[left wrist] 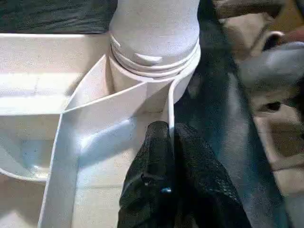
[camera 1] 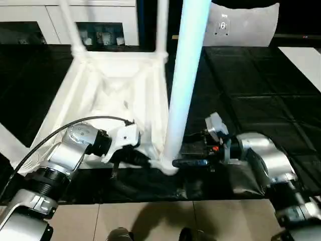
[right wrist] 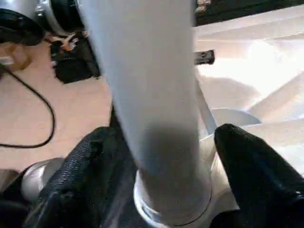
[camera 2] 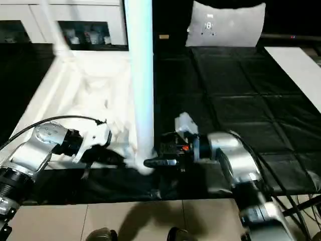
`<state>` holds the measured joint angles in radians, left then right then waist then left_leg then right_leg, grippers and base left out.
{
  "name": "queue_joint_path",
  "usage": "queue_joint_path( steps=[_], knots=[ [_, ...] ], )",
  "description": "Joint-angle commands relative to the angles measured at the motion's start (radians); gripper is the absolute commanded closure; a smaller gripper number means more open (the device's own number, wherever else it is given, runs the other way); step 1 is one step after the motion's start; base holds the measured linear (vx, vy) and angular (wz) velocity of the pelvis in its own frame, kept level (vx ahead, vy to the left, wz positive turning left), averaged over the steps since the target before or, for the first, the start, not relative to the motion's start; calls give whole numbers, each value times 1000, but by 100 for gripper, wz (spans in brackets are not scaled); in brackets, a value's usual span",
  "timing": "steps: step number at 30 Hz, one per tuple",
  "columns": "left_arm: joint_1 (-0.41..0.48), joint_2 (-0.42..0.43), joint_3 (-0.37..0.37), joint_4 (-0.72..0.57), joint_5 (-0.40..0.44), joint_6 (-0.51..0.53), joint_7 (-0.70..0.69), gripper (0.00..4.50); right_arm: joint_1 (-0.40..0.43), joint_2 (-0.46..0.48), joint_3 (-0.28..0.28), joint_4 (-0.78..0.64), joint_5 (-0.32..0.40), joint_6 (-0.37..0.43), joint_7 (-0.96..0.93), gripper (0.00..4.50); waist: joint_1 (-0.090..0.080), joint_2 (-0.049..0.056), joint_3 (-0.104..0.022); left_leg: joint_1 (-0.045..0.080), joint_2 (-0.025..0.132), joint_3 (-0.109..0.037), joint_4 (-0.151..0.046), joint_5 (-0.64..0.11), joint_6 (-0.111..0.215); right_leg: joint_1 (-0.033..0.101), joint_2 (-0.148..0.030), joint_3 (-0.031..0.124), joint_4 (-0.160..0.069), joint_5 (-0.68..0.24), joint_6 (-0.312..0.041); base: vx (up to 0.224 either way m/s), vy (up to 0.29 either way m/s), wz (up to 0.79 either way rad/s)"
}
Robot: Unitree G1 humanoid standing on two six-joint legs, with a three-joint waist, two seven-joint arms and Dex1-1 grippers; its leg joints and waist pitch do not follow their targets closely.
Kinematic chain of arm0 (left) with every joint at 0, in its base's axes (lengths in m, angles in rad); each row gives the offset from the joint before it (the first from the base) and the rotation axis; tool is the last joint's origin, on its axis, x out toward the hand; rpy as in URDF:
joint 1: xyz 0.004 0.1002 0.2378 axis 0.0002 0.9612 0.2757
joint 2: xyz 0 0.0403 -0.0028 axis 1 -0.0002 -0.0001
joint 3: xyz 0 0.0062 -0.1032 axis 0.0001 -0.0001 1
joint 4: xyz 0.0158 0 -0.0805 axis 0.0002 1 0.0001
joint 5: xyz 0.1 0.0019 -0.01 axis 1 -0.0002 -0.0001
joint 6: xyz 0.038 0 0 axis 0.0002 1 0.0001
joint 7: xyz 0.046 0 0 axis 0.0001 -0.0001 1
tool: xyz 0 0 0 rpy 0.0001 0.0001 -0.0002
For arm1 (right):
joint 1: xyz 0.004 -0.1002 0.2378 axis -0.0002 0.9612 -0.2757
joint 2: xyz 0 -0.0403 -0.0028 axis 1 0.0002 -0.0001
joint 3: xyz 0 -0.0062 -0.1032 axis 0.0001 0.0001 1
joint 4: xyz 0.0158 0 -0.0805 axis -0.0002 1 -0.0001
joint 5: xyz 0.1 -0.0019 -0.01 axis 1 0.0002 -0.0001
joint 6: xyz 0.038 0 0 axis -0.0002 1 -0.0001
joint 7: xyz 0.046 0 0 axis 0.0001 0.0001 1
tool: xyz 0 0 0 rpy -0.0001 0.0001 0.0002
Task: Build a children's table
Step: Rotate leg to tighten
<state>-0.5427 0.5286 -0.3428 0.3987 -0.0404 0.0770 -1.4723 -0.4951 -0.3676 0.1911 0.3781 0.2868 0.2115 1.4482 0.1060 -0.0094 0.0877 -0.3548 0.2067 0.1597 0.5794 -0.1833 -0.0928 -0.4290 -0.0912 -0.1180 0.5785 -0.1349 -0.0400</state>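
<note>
The left gripper (left wrist: 168,142) is seen pinched tight on the thin rim wall of the upturned table top (camera 1: 118,85), just short of the corner socket (left wrist: 152,78). Across that corner, the right gripper (right wrist: 156,161) is set around the base of the near leg (camera 1: 185,75), its fingers (right wrist: 256,166) standing on either side of the tube; whether they press on it cannot be told. The leg is seated upright in the socket between the two grippers, over a black mat (camera 1: 251,80). Beyond them, two more legs (camera 1: 161,27) are seen rising from the far corners, and a white cabinet (camera 1: 100,20) stands behind.

The plastic is judged light, stiff and smooth, so slipping is likely under twist. The leg is best taken low, close to the socket, where leverage is small; the ribbed rim is judged a firm hold for steadying the top.
</note>
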Motion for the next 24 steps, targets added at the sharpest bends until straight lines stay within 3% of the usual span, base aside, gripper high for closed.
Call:
queue_joint_path(
  steps=[1, 5, 12, 15, 22, 24],
  knots=[
    [-12, -9, -49, -9, -5, -26, -60, 450, -14, -11, 13, 4, 16, 17, 28, 126, -4, -5, -80, 4, 24, 11, -62, -166, 76, 71, -55, 56, -60, -342, -164, 0, 0, 0],
    [-22, -10, -52, 4, 1, -35, -65, 450, -18, -20, 29, 3, 18, 38, 60, 154, 4, -5, -80, 4, 24, 11, -62, -168, 70, 72, -55, 56, -60, -348, -158, 0, 0, 0],
    [-35, -15, -47, 35, 5, -49, -64, 450, -14, -21, 44, 0, 17, 50, 81, 221, 3, -6, -75, 8, 22, 7, -65, -209, 54, 72, -59, 53, -75, -461, -116, 0, 0, 0],
    [-36, -17, -42, 41, 4, -39, -49, 450, -8, -20, 47, -8, 18, 62, 81, 239, 2, -5, -75, 8, 24, 7, -66, -203, 55, 71, -57, 53, -72, -437, -124, 0, 0, 0],
    [-26, -52, 5, 24, -16, 50, 57, 450, 47, 27, 14, -70, 38, 124, -40, 254, 0, -6, -71, 6, 24, 7, -68, -208, 52, 71, -58, 54, -74, -448, -125, 0, 0, 0],
    [-22, -88, 30, 0, -9, 127, 157, 450, 73, 89, -11, -76, 10, 105, -188, 255, -4, -5, -65, 8, 19, 4, -68, -247, 35, 68, -59, 48, -86, -536, -90, 0, 0, 0]
  ],
)
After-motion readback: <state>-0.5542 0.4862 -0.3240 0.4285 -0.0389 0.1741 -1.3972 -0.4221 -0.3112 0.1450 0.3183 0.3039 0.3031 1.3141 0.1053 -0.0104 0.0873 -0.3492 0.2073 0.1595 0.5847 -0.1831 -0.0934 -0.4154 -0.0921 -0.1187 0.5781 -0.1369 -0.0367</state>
